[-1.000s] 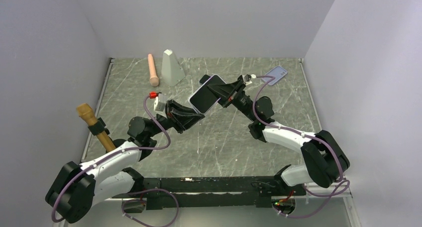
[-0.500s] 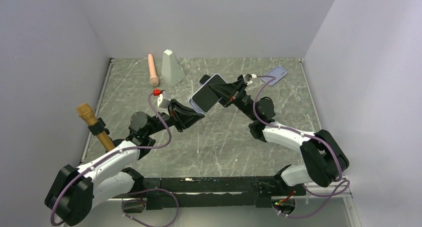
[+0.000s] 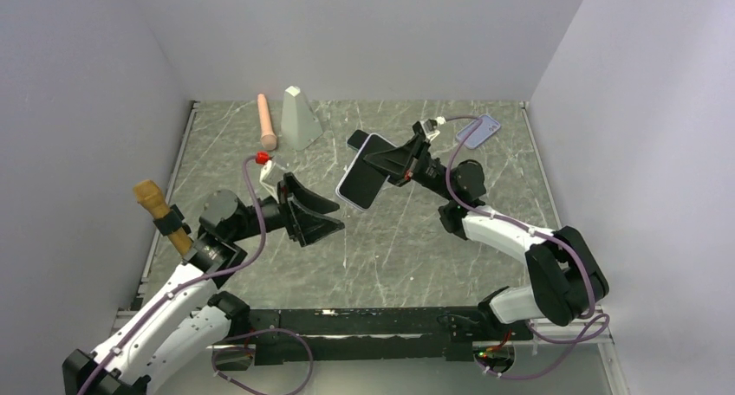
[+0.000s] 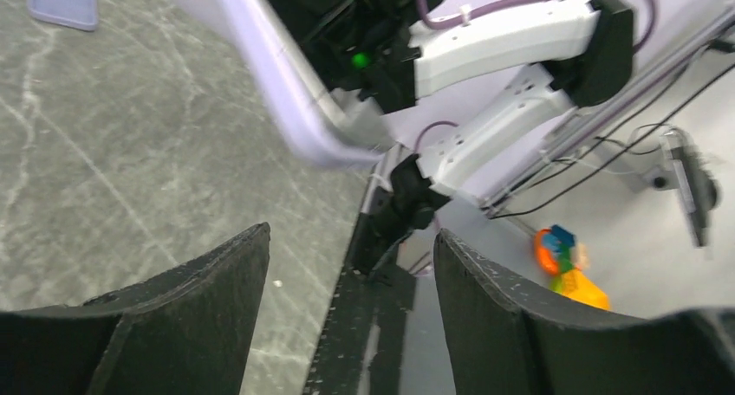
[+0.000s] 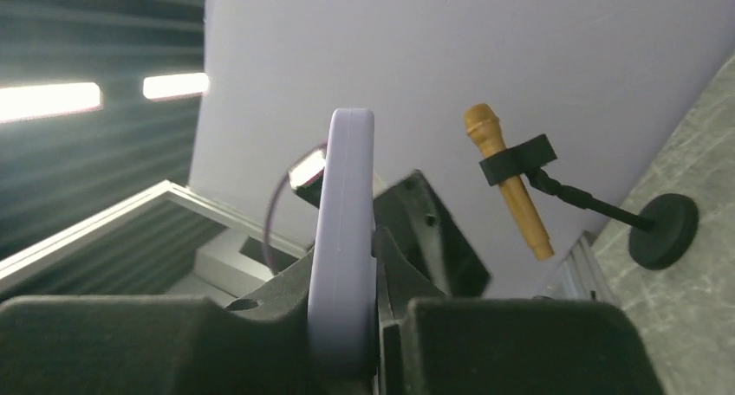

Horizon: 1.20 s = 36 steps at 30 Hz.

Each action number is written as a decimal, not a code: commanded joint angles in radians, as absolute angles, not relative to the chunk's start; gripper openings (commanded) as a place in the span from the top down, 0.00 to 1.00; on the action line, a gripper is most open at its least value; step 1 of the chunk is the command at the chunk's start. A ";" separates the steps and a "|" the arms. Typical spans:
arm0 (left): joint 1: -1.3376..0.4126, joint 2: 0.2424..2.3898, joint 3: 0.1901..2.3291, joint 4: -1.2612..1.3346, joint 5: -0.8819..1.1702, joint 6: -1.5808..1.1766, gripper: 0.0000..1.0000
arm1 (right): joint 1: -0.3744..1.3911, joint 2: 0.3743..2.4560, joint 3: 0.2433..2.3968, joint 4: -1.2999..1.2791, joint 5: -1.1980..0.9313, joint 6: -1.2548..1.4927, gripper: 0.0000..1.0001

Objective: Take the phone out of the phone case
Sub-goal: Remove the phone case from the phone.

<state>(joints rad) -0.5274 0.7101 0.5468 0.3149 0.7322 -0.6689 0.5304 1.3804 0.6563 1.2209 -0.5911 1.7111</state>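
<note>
Right gripper (image 3: 379,162) is clamped on the lavender-rimmed phone (image 3: 362,181), held in the air over mid-worktop toward the far edge. Left gripper (image 3: 330,215) is spread apart, empty, just beside. Risk: the one-end grip lets the phone pivot or drop when pulled.

Both arms, the left arm (image 3: 173,300) and the right arm (image 3: 511,235), have white shells on their long links, with black joints and bases. A purple cable (image 4: 503,1) runs along each. The left gripper (image 3: 340,216) and right gripper (image 3: 371,157) have matte black, wedge-shaped fingers (image 4: 199,300) with a rough surface. A red plug (image 3: 258,158) sits just behind the left wrist.
</note>
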 commanded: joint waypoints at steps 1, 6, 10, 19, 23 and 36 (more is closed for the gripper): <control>-0.530 0.708 0.684 0.195 0.831 -0.771 0.28 | 0.529 1.362 0.758 1.148 -0.686 1.561 1.00; -0.531 0.750 0.764 0.192 0.830 -0.845 0.34 | 0.529 1.324 0.764 1.040 -0.691 1.479 1.00; -0.531 0.733 0.748 0.282 0.795 -0.879 0.34 | 0.528 1.302 0.770 1.004 -0.688 1.458 1.00; -0.531 0.740 0.725 0.274 0.778 -0.884 0.35 | 0.526 1.268 0.759 0.988 -0.655 1.448 1.00; -0.530 0.727 0.708 0.246 0.754 -0.872 0.33 | 0.523 1.259 0.738 1.003 -0.630 1.460 1.00; -0.530 0.744 0.697 0.256 0.745 -0.871 0.31 | 0.522 1.246 0.729 1.031 -0.617 1.472 1.00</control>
<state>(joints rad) -0.5278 0.7437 0.7010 0.2195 0.7563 -0.8608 0.5251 1.2995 0.7151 0.9253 -0.6533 1.4506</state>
